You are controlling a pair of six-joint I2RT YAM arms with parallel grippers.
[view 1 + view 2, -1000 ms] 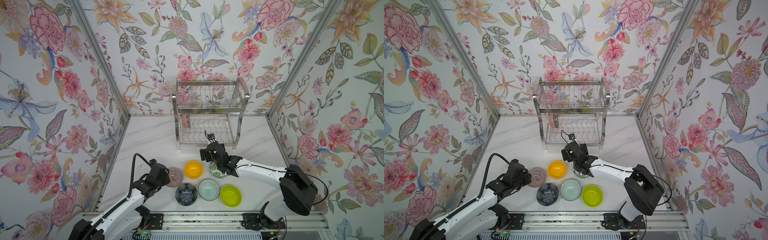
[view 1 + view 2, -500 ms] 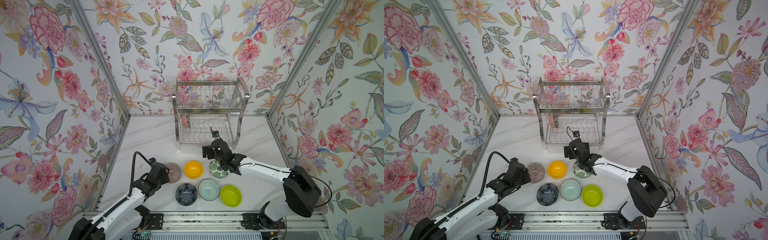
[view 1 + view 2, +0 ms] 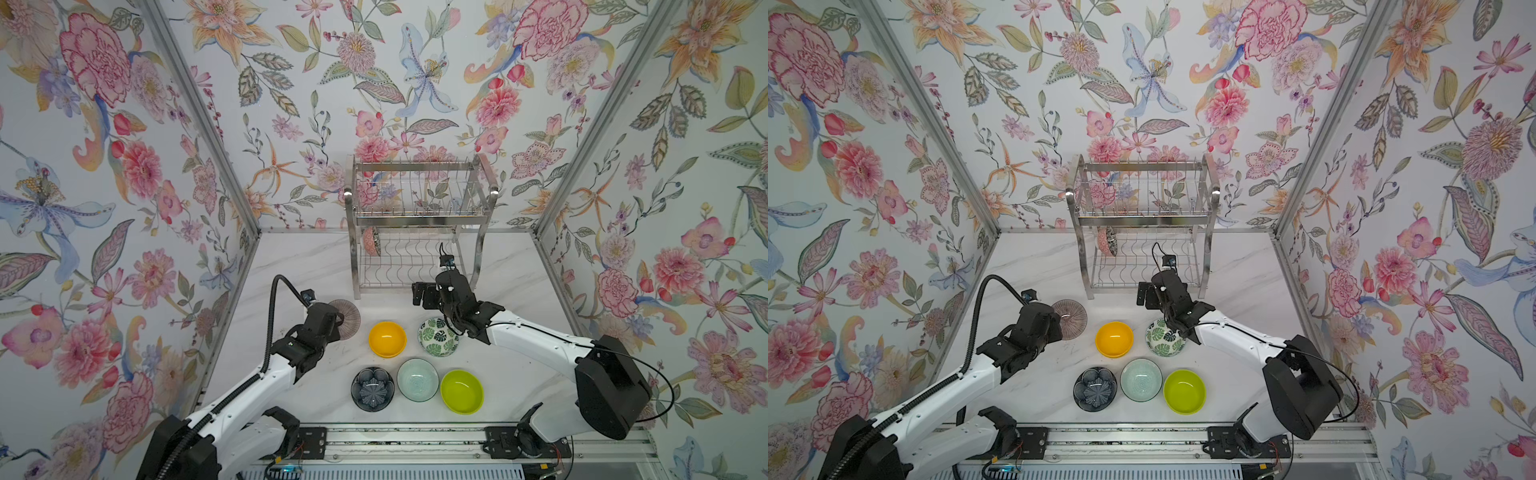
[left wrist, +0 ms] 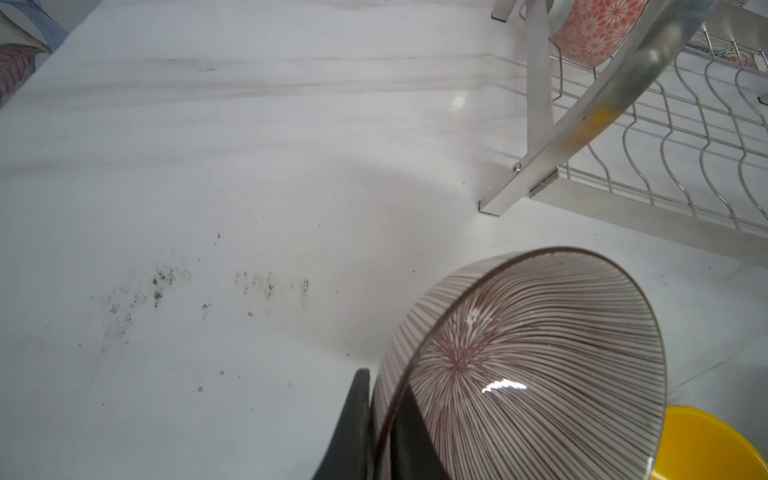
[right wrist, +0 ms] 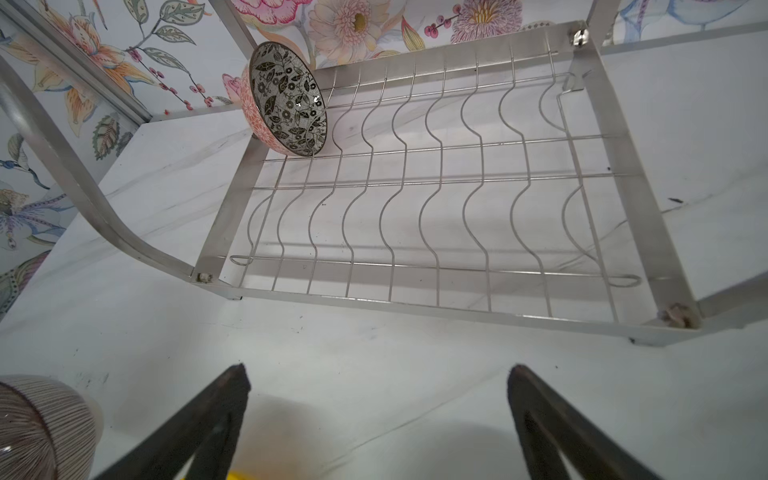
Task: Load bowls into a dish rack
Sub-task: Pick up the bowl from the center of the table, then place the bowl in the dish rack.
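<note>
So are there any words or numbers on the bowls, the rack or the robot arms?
None can be read. The pink ribbed bowl and green leaf-print bowl carry only patterns; the dish rack is bare steel; the left arm and right arm show no legible markings.

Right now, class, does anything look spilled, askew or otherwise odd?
Yes: dark specks are scattered across the white table, near the ribbed bowl tilted in the left pincer, like spilled grit. Nothing else stands out.

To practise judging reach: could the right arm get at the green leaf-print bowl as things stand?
Probably yes: the right gripper is open and empty, and the green leaf-print bowl lies bare just under its wrist.
</note>
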